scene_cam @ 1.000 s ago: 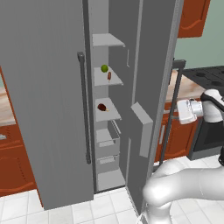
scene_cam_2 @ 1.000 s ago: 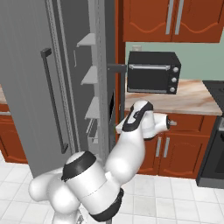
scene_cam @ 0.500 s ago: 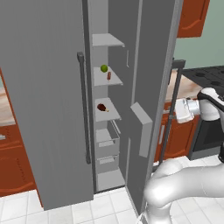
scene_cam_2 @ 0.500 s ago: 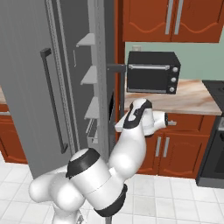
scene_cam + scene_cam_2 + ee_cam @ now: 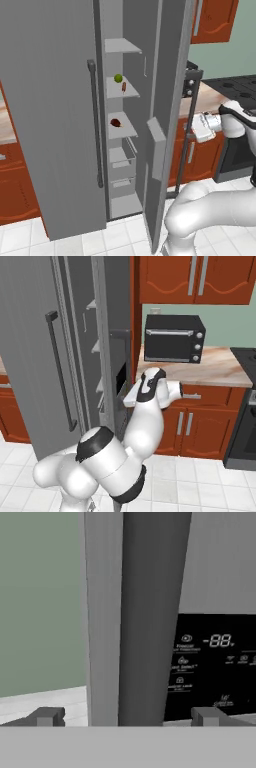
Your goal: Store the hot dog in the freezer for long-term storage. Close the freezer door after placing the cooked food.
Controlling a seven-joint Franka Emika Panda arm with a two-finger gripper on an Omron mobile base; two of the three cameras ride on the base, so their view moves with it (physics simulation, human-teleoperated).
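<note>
Left base view: the freezer (image 5: 60, 125) stands with one door swung wide toward the robot, white inner shelves exposed. The hot dog (image 5: 124, 87) already lies on the second shelf down, near that shelf's front edge, just beside a round green fruit (image 5: 118, 78) that sits further toward the back. One shelf lower, a dark red lumpy food (image 5: 116, 122) rests near the middle. So placing looks done; the step in hand reads as closing up. The open door (image 5: 162, 125) carries a dark dispenser panel on its outer face, seen at close range in the hand view (image 5: 215, 667), with a long dark bar handle (image 5: 187, 130) down its outer side. The other, plain door (image 5: 45, 115) to the left appears shut, its own handle (image 5: 95, 125) untouched. The gripper (image 5: 192, 131) hovers at the outer face of the open door, close to the bar handle at about mid height; its fingers (image 5: 47, 716) are spread wide with the door's edge framed between them, nothing clasped. Right base view shows the arm (image 5: 145, 411) reaching from the base toward that door edge. Judgement: the next move calls for bearing on the outer face or handle and sweeping the door round toward the cabinet until it seats. Whether the hand touches the door now I cannot tell.
</note>
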